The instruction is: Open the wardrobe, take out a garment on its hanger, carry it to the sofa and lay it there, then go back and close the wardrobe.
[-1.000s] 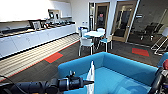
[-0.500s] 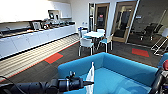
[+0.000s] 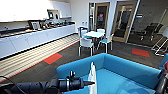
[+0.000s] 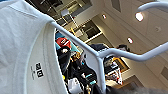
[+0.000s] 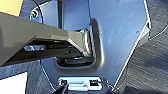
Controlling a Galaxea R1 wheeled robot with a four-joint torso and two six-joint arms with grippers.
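The bright blue sofa (image 3: pixel 120 72) stands right in front of me, its rounded back toward the room. My left arm reaches in low from the left, and my left gripper (image 3: pixel 88 82) is shut on the hanger over the sofa's near edge. The white garment (image 3: pixel 92 75) hangs from it as a narrow fold. The left wrist view looks up past the shirt's collar and label (image 4: pixel 22 50) along the thin white hanger (image 4: pixel 117 53). Part of my dark right arm (image 3: pixel 162 82) shows at the sofa's right end.
A white table with white and blue chairs (image 3: pixel 93 35) stands beyond the sofa. A long white kitchen counter (image 3: pixel 37 37) runs along the left wall. Red patches (image 3: pixel 52 58) mark the dark carpet. Wooden-framed glass doors (image 3: pixel 101 17) are at the back.
The whole head view has shifted a little, with the sofa slightly larger in it. The garment still hangs from my left gripper.
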